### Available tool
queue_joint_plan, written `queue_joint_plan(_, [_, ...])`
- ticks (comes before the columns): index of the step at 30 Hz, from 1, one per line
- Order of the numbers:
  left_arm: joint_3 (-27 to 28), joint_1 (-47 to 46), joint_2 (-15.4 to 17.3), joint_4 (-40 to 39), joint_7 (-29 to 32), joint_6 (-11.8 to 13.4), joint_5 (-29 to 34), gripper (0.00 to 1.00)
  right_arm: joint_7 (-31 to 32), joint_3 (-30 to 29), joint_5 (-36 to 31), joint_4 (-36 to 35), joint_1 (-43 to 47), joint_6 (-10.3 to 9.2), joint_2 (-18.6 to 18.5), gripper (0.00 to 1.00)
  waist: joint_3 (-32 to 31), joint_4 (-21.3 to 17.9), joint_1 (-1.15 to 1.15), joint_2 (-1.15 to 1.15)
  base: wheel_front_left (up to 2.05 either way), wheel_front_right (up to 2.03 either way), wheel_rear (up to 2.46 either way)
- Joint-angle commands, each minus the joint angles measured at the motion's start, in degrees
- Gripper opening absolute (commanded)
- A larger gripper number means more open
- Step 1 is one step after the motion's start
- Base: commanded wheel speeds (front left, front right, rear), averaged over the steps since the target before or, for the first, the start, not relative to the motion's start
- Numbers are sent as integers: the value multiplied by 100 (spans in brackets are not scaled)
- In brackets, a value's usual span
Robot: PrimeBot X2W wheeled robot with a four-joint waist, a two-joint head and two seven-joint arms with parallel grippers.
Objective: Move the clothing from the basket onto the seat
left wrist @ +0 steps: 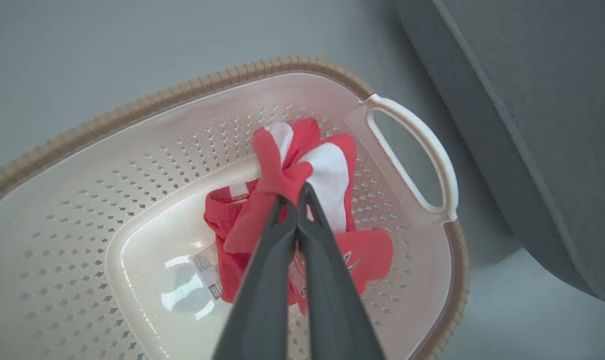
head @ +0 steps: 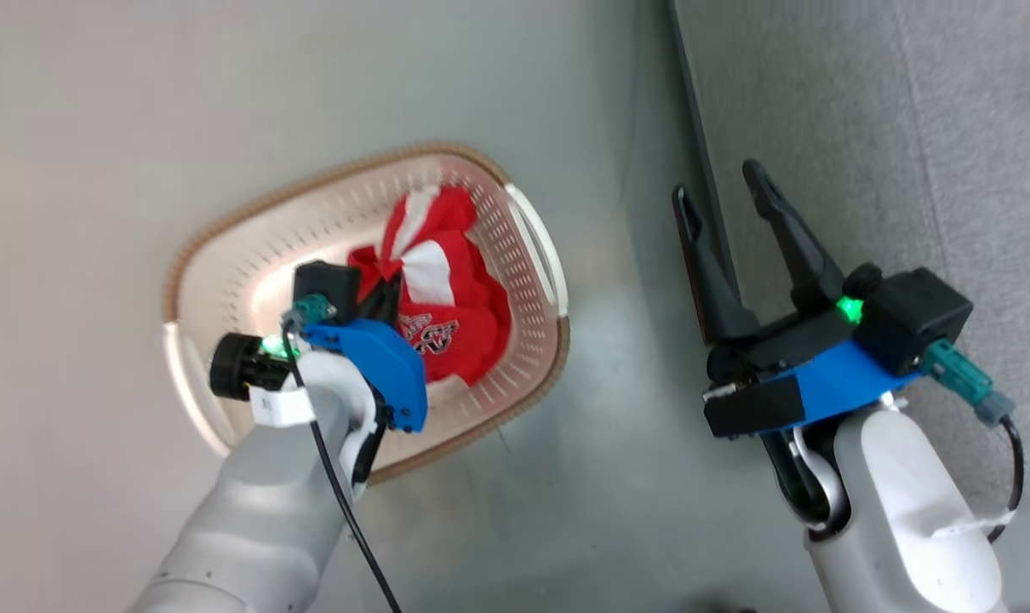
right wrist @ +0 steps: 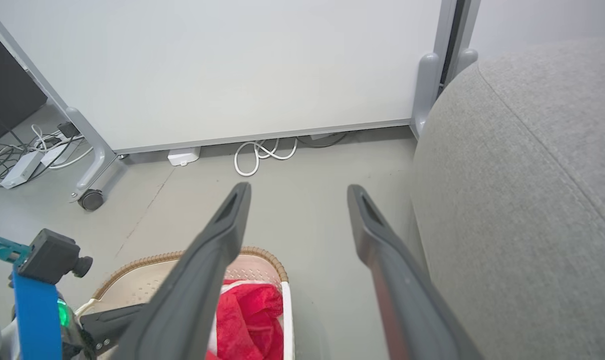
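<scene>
The clothing (left wrist: pixel 327 170) lies bunched in the basket (left wrist: pixel 107 190), heaped toward the side with the white handle (left wrist: pixel 432 150), most of it resting on the bottom and against the perforated wall. The left gripper (left wrist: pixel 297 197) reaches down into the basket, its jaws clenched on a raised red fold at the top of the heap. The basket stands on the floor (head: pixel 98 128), just beside the seat (head: pixel 906 128), with a strip of floor between them.

The step in hand looks like the lift-out. The pinch takes only a small fold, so a slow, straight rise would suit, until the trailing cloth hangs free of the brown rim, and only then a swing toward the seat. Thin fabric will drape low and may catch on the handle or drag the light basket along.

The seat's rounded edge stands higher than the rim, so the load must go up before it goes across. The right gripper (head: pixel 718 187) hovers by that edge, jaws released and spread wide, holding nothing; it sits close to the likely path and wants keeping aside
</scene>
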Motion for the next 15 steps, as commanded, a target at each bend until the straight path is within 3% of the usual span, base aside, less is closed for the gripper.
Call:
queue_joint_plan(1, [-89, 120, -6, -82, -47, -33, -15, 0, 44, -35, -35, 51, 144, 3, -2, 100, -606, 310, 0, 0, 0, 0, 0])
queue_joint_plan(15, [-657, 589, -8, -830, -154, -202, -147, 0, 311, -132, -19, 299, 797, 3, -4, 100, -2190, 799, 0, 0, 0, 0, 0])
